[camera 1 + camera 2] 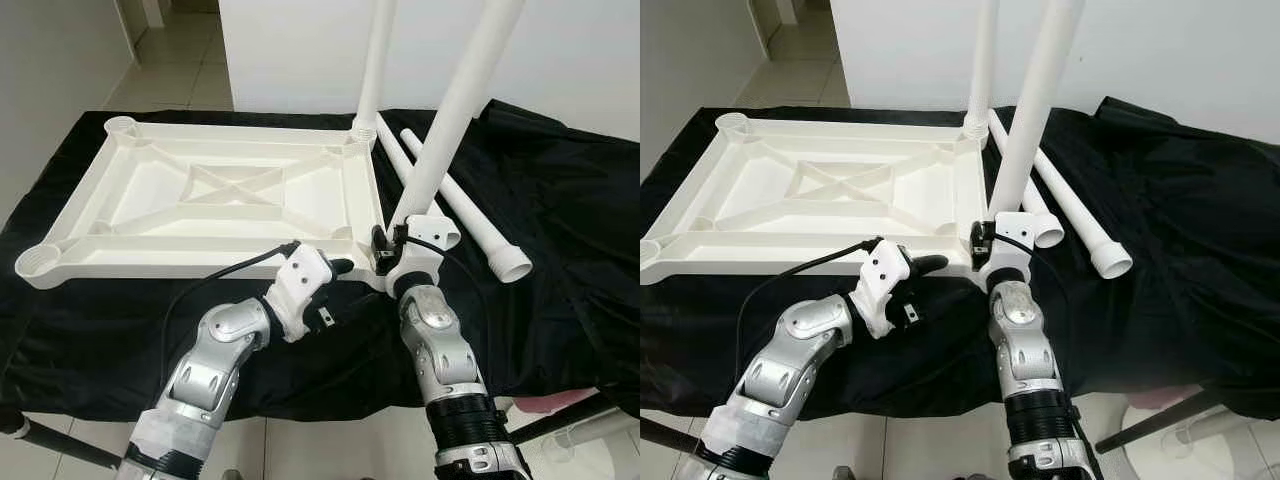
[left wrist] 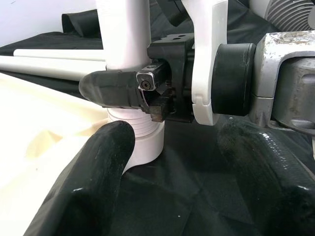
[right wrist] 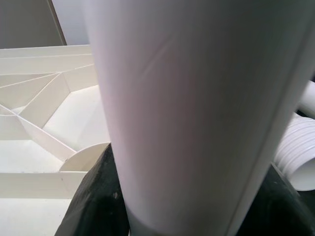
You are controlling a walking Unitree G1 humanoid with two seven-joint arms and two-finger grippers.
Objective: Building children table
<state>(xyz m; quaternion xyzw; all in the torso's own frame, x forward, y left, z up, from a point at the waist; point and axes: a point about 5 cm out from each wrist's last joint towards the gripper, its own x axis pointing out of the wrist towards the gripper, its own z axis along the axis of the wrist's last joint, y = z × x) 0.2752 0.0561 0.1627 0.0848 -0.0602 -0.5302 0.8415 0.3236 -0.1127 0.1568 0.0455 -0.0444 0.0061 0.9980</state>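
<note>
Nearest, the left gripper sits released at the near edge of the tabletop, fingers spread and holding nothing. Just beside it, the right gripper is clenched around a smooth white plastic leg standing in the near right corner socket, its threaded end visible at the base. The tabletop lies upside down, white ribbed plastic with crossed bracing, on a black cloth. Two more tube legs lie alongside. A fourth leg stands at the far right corner. No readable markings.
</note>
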